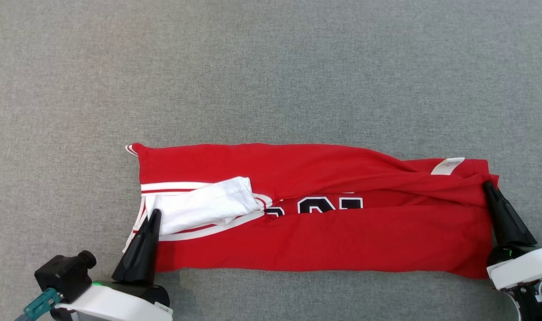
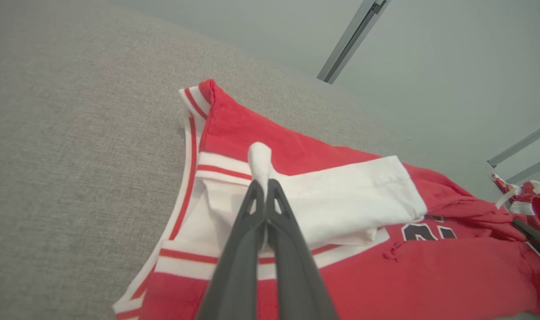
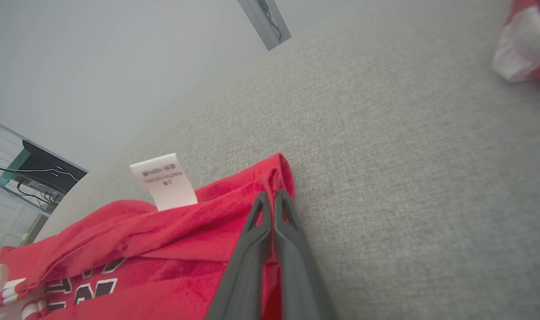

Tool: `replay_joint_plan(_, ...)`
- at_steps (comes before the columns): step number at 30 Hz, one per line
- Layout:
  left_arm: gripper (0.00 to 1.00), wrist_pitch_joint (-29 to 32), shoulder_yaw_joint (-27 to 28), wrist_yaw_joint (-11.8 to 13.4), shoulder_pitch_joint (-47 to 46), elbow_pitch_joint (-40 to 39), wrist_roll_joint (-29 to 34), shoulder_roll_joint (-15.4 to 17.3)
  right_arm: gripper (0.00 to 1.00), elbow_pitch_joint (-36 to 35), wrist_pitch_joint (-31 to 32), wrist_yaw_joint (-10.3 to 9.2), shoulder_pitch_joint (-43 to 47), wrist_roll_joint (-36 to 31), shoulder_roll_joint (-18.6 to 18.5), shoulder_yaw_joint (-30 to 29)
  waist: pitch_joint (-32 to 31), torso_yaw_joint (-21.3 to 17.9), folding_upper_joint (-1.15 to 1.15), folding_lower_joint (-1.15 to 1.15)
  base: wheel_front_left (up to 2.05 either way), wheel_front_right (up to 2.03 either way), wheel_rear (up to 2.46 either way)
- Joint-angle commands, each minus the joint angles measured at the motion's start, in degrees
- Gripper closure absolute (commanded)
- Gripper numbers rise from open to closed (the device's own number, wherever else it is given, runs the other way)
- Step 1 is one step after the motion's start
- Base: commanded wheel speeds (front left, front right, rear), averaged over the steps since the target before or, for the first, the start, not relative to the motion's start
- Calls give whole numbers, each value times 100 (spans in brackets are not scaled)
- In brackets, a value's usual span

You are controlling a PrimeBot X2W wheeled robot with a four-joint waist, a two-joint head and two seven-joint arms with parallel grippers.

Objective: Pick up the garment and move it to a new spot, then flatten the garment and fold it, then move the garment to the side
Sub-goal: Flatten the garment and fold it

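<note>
The red cloth garment [image 1: 324, 232] with white striped trim lay stretched in a long, loosely folded band on the grey woven fabric surface [image 1: 271, 67], spanning the whole gap between the two sets of jaws.

The left gripper [image 1: 155, 214] had its two long dark fingers pressed together on the garment's striped end. In the left wrist view a small pinch of white fabric stood up just past the closed tips of the left gripper [image 2: 264, 183], so the jaws were clamped on the cloth. The white folded sleeve [image 1: 204, 205] ran away from those jaws toward the middle of the garment, lying over the red and white trim. The black numerals with white outline [image 1: 328, 206] sat beyond the sleeve's far end, partly tucked under a red fold.

The right gripper [image 1: 487, 185] was likewise fully closed, on the opposite red edge. In the right wrist view a ridge of red cloth rose just beyond the tips of the right gripper [image 3: 272, 194], and red fabric showed between the fingers lower down. The white rectangular care label [image 3: 163, 181] stood up from the hem near those jaws, on the side toward the garment's middle.
</note>
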Motion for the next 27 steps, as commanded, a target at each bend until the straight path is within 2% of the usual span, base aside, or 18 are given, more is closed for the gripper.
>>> replay_joint_plan(1, 100, 3, 7, -47, -17, 99, -67, -2, 100, 38, -73, 1, 66, -80, -9, 6, -19, -12, 0, 0, 0, 0, 0)
replay_joint_plan(2, 100, 19, -7, -87, -33, 162, -104, -9, 85, 75, -84, 1, 83, -129, -2, 10, -33, -22, 0, 0, 0, 0, 0)
replay_joint_plan(3, 86, 28, -7, -101, -54, 227, -122, -22, 56, 106, -118, 1, 81, -167, 15, 28, -49, -32, 0, 0, 0, 0, 0)
replay_joint_plan(4, 52, 34, -11, -116, -65, 286, -139, -31, 0, 104, -148, 1, 77, -240, 21, 47, -71, -43, 0, 0, 0, 0, 0)
replay_joint_plan(5, 0, 31, -15, -121, -80, 331, -140, -42, 0, 105, -209, 1, 69, -311, 26, 48, -94, -53, 0, 0, 0, 0, 0)
replay_joint_plan(12, 0, -289, 141, -47, -192, 484, 139, -214, 0, 5, -627, 1, 127, -1249, 32, -48, -295, -59, 0, 0, 0, 0, 0)
replay_joint_plan(17, 0, -409, 447, -117, -361, 467, 465, -439, 0, -321, -826, 1, 142, -2130, 349, -486, -430, -62, 0, 0, 0, 0, 0)
replay_joint_plan(22, 0, -419, 982, -244, -564, 394, 1070, -807, 0, -591, -807, 1, 156, -2841, 684, -838, -549, -51, 0, 0, 0, 0, 0)
replay_joint_plan(27, 0, -421, 1306, -344, -644, 415, 1601, -955, 0, -761, -639, 1, 223, -3204, 917, -972, -649, -39, 0, 0, 0, 0, 0)
